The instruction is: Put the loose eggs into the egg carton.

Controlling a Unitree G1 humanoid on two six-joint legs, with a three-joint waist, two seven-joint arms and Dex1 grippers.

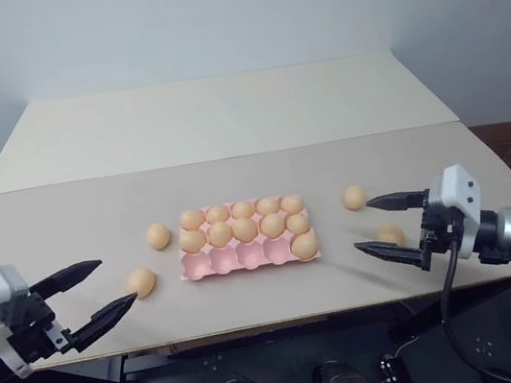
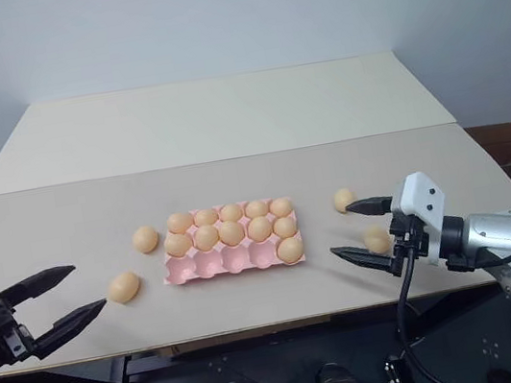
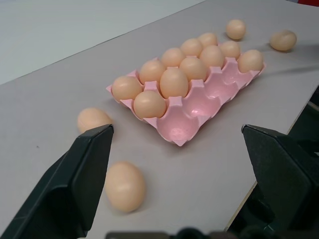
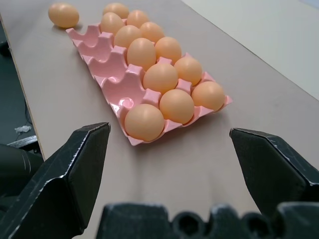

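Your egg carton (image 1: 211,266) sits mid-table near the front edge, its front row mostly unfilled. Two loose eggs (image 1: 141,282) lie off its left end, two off its right. Left gripper (image 1: 95,291) and right gripper (image 1: 385,226) both hover spread wide, holding nothing, over open table at the front corners

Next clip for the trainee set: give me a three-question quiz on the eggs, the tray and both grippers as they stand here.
1. How many cups of the egg carton are empty?
2. True or false: the left gripper is shut on an egg.
3. Which loose egg lies nearest the right gripper? A) the one by its fingertips; B) the one farther back; C) one left of the carton.

Key: 1) four, all in the near row; 2) false, both grippers are open and empty; 3) A.
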